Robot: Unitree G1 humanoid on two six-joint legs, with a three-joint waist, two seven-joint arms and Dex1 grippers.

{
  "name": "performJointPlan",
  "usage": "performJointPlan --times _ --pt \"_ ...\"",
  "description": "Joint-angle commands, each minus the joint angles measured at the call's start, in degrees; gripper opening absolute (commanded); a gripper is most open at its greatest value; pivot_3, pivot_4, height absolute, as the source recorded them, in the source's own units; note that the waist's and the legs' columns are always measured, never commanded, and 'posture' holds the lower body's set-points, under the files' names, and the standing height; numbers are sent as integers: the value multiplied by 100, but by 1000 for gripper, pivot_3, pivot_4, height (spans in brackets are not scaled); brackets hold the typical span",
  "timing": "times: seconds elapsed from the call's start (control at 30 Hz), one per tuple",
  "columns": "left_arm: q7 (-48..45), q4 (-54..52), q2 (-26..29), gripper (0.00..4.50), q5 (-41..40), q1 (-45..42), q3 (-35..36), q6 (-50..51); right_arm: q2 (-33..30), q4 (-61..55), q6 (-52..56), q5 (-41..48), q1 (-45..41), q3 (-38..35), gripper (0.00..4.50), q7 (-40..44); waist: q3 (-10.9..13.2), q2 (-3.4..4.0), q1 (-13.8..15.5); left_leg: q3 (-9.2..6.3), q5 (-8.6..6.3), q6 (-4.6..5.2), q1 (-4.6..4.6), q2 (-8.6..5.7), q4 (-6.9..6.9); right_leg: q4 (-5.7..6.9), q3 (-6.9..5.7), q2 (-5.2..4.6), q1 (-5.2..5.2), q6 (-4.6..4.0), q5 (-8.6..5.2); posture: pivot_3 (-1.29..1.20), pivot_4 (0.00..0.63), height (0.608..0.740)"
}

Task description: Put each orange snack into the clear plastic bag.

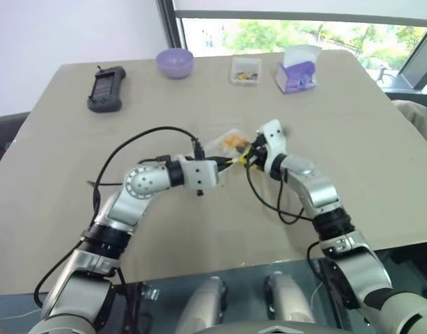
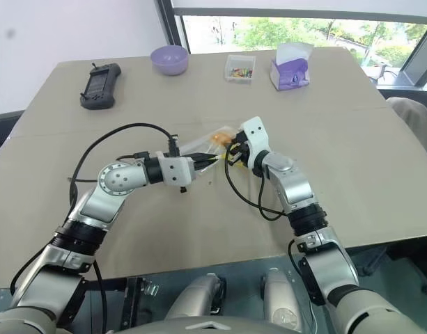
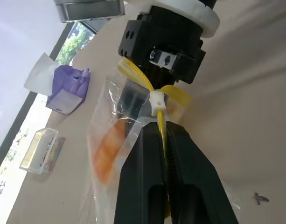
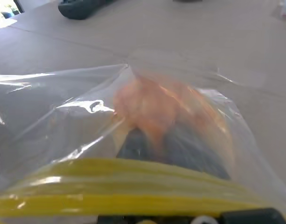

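The clear plastic bag (image 1: 223, 142) hangs between my two grippers over the middle of the table (image 1: 352, 174). The orange snack (image 4: 156, 109) lies inside it, seen through the plastic. My left gripper (image 3: 163, 128) is shut on the bag's yellow strip (image 4: 110, 186), just behind the white slider. My right gripper (image 1: 249, 152) reaches into the bag's mouth from the other side. Its dark fingers (image 4: 136, 142) stand slightly apart inside the bag, with the snack at their tips.
Along the table's far edge stand a black handheld device (image 1: 105, 88), a purple bowl (image 1: 175, 62), a small clear box of colourful bits (image 1: 245, 70) and a purple tissue box (image 1: 296, 73). Black cables loop off both wrists over the tabletop.
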Motion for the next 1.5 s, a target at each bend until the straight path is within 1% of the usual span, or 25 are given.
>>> performJointPlan --times 0.03,0.23,0.53,0.67,0.73,0.8,0.9,1.07,1.33,1.4,1.43,1.5 --pt "187 -179 -38 0 -193 -109 369 643 -223 -328 -360 -213 -114 27 1964 -11 0 0 -1 0 0 0 0 0 0 0 0 0 0 0 0 0 150 740" --pt "452 -46 -178 0 -243 -274 611 1463 -696 -980 -290 -222 -2 42 1964 304 0 0 -1 0 0 0 0 -1 0 0 -1 1 0 0 0 0 150 740" --pt "407 -11 -346 0 -576 -506 786 1806 -1071 -1542 -198 -246 139 1 1964 441 0 0 7 0 0 0 -1 0 0 -1 -1 0 0 0 0 0 150 740" --pt "241 -45 -348 0 -894 -529 907 2022 -1514 -1753 -776 -492 347 75 1964 634 0 -1 22 0 0 0 -1 -1 1 -1 -1 -1 1 0 0 0 150 740" --pt "128 -50 -334 0 -1128 -544 1007 2212 -1974 -1817 -1440 -916 489 231 1964 728 0 0 22 0 0 0 -3 -1 1 -4 -2 -2 0 0 0 0 150 740" --pt "91 -2 -314 0 -1201 -575 1063 2266 -2315 -1778 -1866 -1232 587 357 1964 766 1 -1 22 1 0 0 -4 -3 1 -5 -2 -2 0 0 0 0 150 740" --pt "74 12 -296 0 -1238 -609 1106 2303 -2542 -1516 -2200 -1598 624 446 1964 641 1 -1 2 2 0 0 -3 0 1 -4 -2 0 1 0 0 0 150 740" --pt "50 -65 -278 0 -1272 -601 1112 2337 -2432 -810 -2597 -2132 369 687 1964 364 1 -2 9 5 0 -1 0 1 2 -1 0 0 1 0 0 0 150 740" --pt "84 -180 -271 0 -1260 -519 1101 2340 -1959 290 -3105 -2355 -199 819 1964 62 1 -2 9 7 0 -1 -1 1 2 -4 3 0 1 0 0 0 150 740" --pt "99 -217 -261 0 -1260 -485 1113 2345 -1912 426 -3228 -2318 -301 795 1440 68 1 -2 9 6 0 -1 -1 1 2 -5 3 0 1 0 0 0 150 740" --pt "112 -231 -258 0 -1256 -470 1120 2347 -1909 460 -3270 -2293 -325 780 1089 96 1 -2 9 6 0 -1 -1 1 2 -5 3 0 1 0 0 0 150 740" --pt "146 -255 -268 0 -1273 -445 1154 2355 -1974 509 -3363 -2270 -337 755 156 173 1 -2 9 6 0 -1 -2 1 2 -6 3 0 1 0 0 0 150 740"
